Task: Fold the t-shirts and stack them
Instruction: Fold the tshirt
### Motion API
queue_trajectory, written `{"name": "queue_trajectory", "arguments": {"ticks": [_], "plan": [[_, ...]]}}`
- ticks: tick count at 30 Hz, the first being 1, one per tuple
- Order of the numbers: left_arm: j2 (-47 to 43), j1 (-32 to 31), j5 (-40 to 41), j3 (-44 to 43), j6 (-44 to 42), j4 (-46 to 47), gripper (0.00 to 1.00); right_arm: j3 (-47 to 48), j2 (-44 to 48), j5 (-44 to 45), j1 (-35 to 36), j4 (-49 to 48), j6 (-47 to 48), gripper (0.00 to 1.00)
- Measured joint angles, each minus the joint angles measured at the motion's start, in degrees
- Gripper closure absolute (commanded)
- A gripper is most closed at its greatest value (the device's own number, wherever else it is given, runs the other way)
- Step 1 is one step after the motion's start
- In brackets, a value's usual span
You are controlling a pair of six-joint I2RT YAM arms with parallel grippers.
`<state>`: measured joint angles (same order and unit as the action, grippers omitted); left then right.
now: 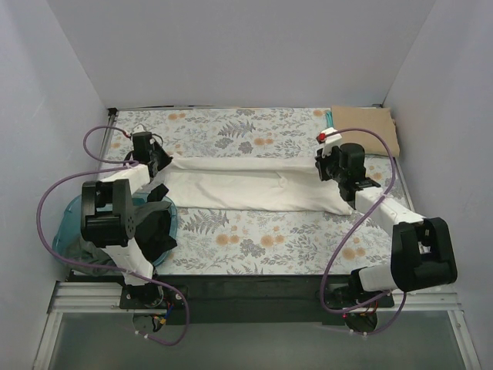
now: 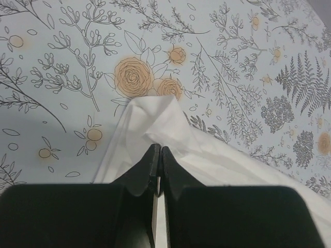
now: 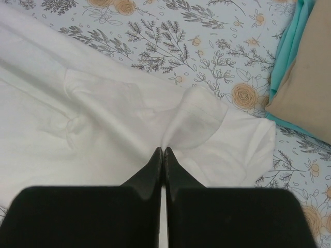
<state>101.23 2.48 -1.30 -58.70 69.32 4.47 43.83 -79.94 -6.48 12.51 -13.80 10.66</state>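
Observation:
A cream-white t-shirt [image 1: 246,185] lies stretched as a long band across the floral table cover, its print hidden. My left gripper [image 1: 162,163] is at its left end, jaws shut on a pinched-up corner of the white cloth [image 2: 155,119]; the left gripper [image 2: 158,151] shows a thin gap at its tips. My right gripper [image 1: 333,176] is at the shirt's right end, and in its wrist view the right gripper [image 3: 163,151] is shut on a gathered fold of the white shirt [image 3: 103,119]. A folded tan t-shirt [image 1: 371,128] lies on a teal one [image 1: 330,119] at the back right.
A translucent teal basket [image 1: 71,225] holding dark cloth sits at the left, partly under my left arm. The tan shirt [image 3: 305,72] and teal shirt [image 3: 290,41] lie just right of my right gripper. White walls close in the table on three sides.

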Motion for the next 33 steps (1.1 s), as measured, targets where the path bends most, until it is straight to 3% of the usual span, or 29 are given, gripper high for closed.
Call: {"name": "queue_trajectory", "arguments": {"ticks": [6, 9, 12, 13, 14, 15, 16, 17, 18, 21, 26, 33], "plan": [[-0.46, 0.02, 4.04, 1.33, 1.66, -0.2, 0.99, -4.7, 3.08, 0.44, 0.0, -1.36, -1.6, 0.99], [-1.16, 0.02, 5.29, 2.14, 2.6, -0.26, 0.91, -7.19, 3.85, 0.74, 0.0, -1.42, -2.75, 0.99], [-2.45, 0.04, 6.14, 3.08, 3.34, -0.61, 0.8, -9.86, 4.81, 0.92, 0.0, -1.57, -4.39, 0.87], [-2.99, 0.04, 6.43, 3.43, 3.58, -0.7, 0.68, -10.93, 5.38, 0.94, 0.0, -1.73, -4.98, 0.74], [-3.52, 0.04, 6.6, 3.69, 3.69, -0.83, 0.62, -12.02, 6.05, 0.92, 0.0, -1.7, -5.88, 0.68], [-4.07, 0.07, 6.71, 3.91, 3.98, -1.09, 0.56, -13.18, 6.82, 0.83, -0.02, -1.73, -6.43, 0.53], [-4.52, 0.09, 6.8, 4.0, 4.28, -1.38, 0.42, -14.34, 7.87, 0.66, 0.0, -1.6, -7.34, 0.46], [-5.03, 0.09, 6.73, 4.0, 4.5, -1.49, 0.38, -15.61, 9.14, 0.48, 0.0, -1.62, -7.93, 0.38], [-5.46, 0.09, 6.6, 4.0, 4.79, -1.53, 0.32, -16.87, 10.64, 0.33, -0.02, -1.44, -8.55, 0.04], [-6.45, 0.11, 5.84, 3.45, 5.51, -2.64, 0.18, -19.3, 15.47, 0.26, 0.0, -0.07, -10.23, 0.02], [-6.49, 0.04, 0.07, -1.44, 6.58, -5.84, 0.14, -17.53, 19.78, 0.72, 0.0, 2.32, -12.92, 0.02], [-3.82, -6.91, -4.33, -9.09, 6.19, -6.36, 0.11, -0.74, 6.12, 1.03, 0.0, 9.27, -14.56, 0.02]]}}
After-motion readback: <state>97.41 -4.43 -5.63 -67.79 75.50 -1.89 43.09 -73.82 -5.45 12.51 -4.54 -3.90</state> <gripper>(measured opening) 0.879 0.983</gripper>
